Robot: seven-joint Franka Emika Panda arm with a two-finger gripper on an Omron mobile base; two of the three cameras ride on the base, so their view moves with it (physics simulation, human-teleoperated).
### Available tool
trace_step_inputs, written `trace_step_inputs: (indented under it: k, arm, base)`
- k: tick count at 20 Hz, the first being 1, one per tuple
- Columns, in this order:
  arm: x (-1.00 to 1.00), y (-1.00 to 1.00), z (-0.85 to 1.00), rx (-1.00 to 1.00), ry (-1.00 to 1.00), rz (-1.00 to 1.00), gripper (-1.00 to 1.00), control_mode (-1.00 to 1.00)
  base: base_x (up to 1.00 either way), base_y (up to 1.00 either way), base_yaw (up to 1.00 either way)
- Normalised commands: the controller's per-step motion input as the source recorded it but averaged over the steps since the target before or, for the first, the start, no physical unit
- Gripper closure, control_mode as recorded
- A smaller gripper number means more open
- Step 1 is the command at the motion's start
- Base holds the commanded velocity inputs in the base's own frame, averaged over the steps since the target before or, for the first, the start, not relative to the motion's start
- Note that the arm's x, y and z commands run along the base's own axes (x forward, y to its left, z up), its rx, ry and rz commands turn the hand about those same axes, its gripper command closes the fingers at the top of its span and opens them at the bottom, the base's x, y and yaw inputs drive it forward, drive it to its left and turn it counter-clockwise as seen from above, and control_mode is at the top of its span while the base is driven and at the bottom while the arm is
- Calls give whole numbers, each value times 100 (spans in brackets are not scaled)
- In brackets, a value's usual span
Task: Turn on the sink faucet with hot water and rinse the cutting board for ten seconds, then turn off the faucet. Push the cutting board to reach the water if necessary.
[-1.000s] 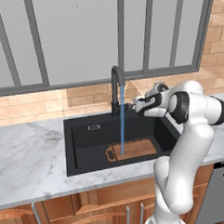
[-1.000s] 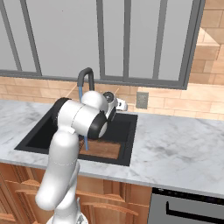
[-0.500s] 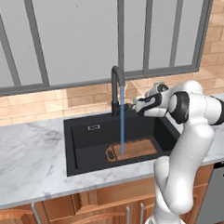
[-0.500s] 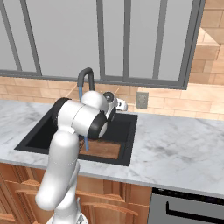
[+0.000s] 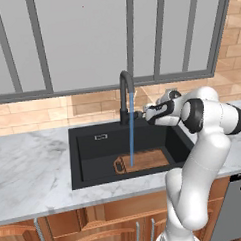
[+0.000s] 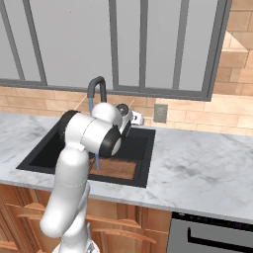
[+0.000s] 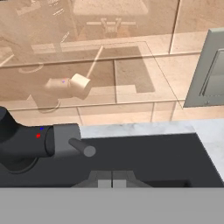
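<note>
Hand cam, near to far: two-finger gripper [image 7: 112, 178] w/ dark tips pressed together at 6 o'clock, gripping nothing. Small side lever [image 7: 82, 147] just past, at 10 o'clock. Flat brown wooden cutting board [image 5: 144, 160] lies in matte black rectangular sink [image 5: 93, 144], thin blue water stream [image 5: 131, 129] from tall black gooseneck faucet [image 5: 124, 94] landing on it.

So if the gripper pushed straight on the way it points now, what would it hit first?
Most likely the faucet's side lever, which lies just ahead of the gripper and slightly to its left in the hand view. If it slid past that, the tiled wall comes next; depth is hard to judge.
</note>
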Motion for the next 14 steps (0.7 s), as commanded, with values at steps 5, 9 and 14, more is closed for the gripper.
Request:
trace_step_inputs:
  k: [5,9,14]
  arm:
    - [0,0,0,0,0,0,100,-100]
    - [0,0,0,0,0,0,100,-100]
    - [0,0,0,0,0,0,100,-100]
  base:
    - [0,0,0]
    - [0,0,0]
    - [0,0,0]
